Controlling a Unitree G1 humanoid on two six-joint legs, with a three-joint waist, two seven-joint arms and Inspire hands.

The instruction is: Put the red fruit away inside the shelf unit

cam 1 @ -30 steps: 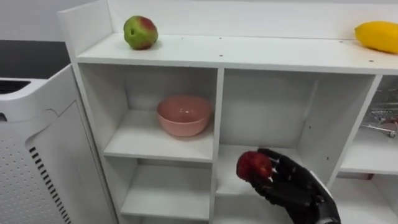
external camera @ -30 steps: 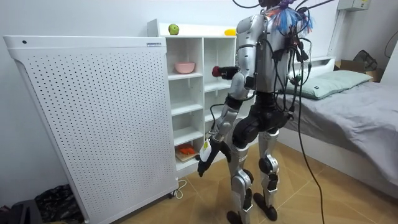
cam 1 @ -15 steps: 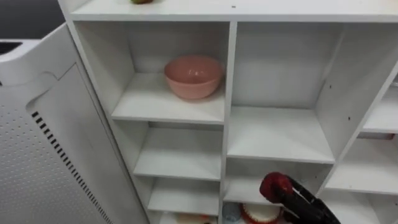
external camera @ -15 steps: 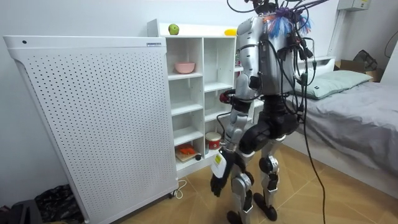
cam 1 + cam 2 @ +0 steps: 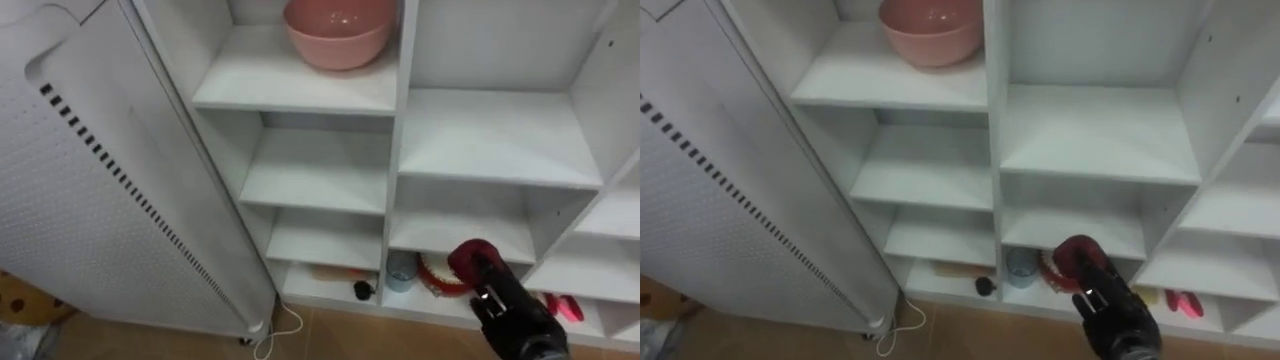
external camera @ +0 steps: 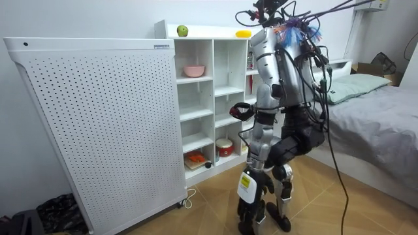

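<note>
My right hand (image 5: 515,320) is shut on a red fruit (image 5: 468,262) and holds it out in front of the lower compartments of the white closet (image 5: 400,140), right of its middle divider. In the room view the fruit (image 6: 243,111) is level with the closet's middle shelves. A pink bowl (image 5: 338,28) sits in the upper left compartment. A green apple (image 6: 182,30) and a yellow fruit (image 6: 243,33) lie on the closet's top. My left hand (image 6: 248,203) hangs low beside my legs.
A tall white perforated panel (image 5: 90,190) stands against the closet's left side. The bottom shelf holds a blue cup (image 5: 402,270), a red-and-white container (image 5: 435,278), a small black thing (image 5: 361,290) and a red item (image 5: 560,308). A bed (image 6: 372,111) lies behind me.
The head camera has tipped down from the closet's top to its lower shelves. My right hand has lowered with the red fruit. My left arm has shifted, still low beside my legs.
</note>
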